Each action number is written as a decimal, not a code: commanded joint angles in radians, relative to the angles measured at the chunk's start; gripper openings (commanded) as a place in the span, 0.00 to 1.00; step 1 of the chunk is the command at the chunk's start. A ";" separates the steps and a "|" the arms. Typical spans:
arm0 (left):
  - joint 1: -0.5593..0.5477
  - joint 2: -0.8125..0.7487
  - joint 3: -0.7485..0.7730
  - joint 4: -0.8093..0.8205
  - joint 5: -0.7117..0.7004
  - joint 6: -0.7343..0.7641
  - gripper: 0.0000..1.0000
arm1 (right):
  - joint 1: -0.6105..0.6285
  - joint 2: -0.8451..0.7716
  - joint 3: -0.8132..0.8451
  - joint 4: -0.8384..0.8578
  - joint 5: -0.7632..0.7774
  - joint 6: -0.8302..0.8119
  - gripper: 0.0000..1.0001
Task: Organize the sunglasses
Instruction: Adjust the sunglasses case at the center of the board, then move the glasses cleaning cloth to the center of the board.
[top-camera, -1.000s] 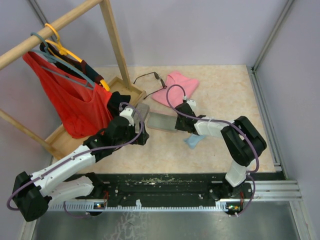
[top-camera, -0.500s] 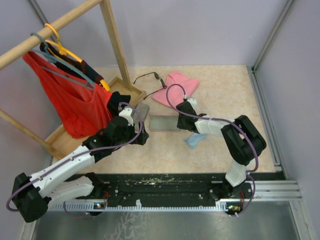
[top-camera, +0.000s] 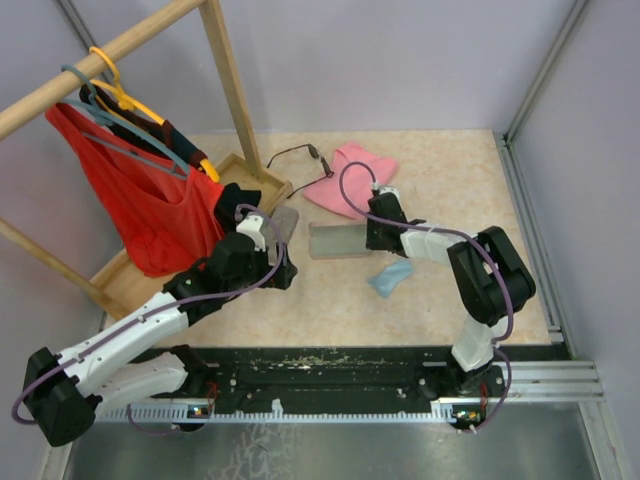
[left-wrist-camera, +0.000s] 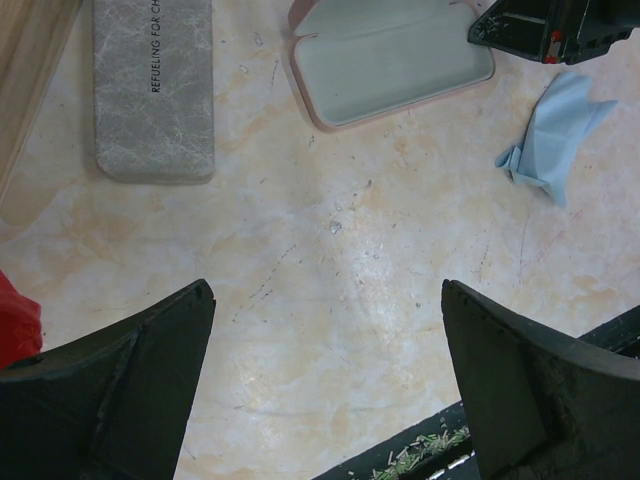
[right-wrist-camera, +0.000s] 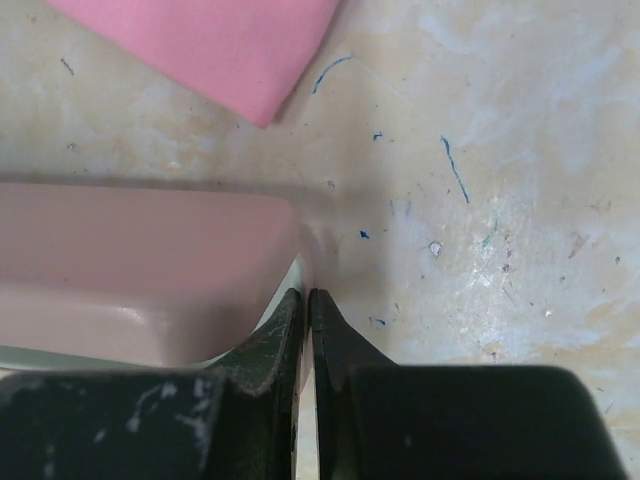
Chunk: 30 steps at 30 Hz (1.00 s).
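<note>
I am pinching my right gripper (right-wrist-camera: 305, 296) tight on the right end of the open oblong pink case (top-camera: 338, 240), with my left gripper (left-wrist-camera: 325, 300) hanging wide and empty. The thin dark wire-framed sunglasses (top-camera: 298, 154) are lying beyond that case, up-left of my pinch. Their long axis is running across the table, with neither arm clearly nearer.

Beige table (top-camera: 450, 180) holds sunglasses (top-camera: 317, 157), grey case (left-wrist-camera: 155, 90), pink case (top-camera: 338, 240) (open), blue cloth (top-camera: 390, 277)

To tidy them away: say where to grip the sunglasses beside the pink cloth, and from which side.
Grip the sunglasses at the darker front part nearest the pink cloth, coming straight down. They lie flat on the table, and the wire arm curving off leftward looks too thin to pinch; close the jaws across the front.
</note>
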 joint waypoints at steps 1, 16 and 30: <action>0.005 -0.018 0.003 0.008 0.005 -0.001 1.00 | -0.001 0.008 0.050 0.018 -0.025 -0.057 0.11; 0.008 -0.052 0.025 -0.023 -0.054 -0.009 1.00 | -0.020 -0.296 -0.021 -0.022 0.030 -0.020 0.49; 0.016 -0.036 0.077 -0.124 -0.032 -0.229 1.00 | -0.030 -0.566 -0.180 -0.295 0.073 0.209 0.62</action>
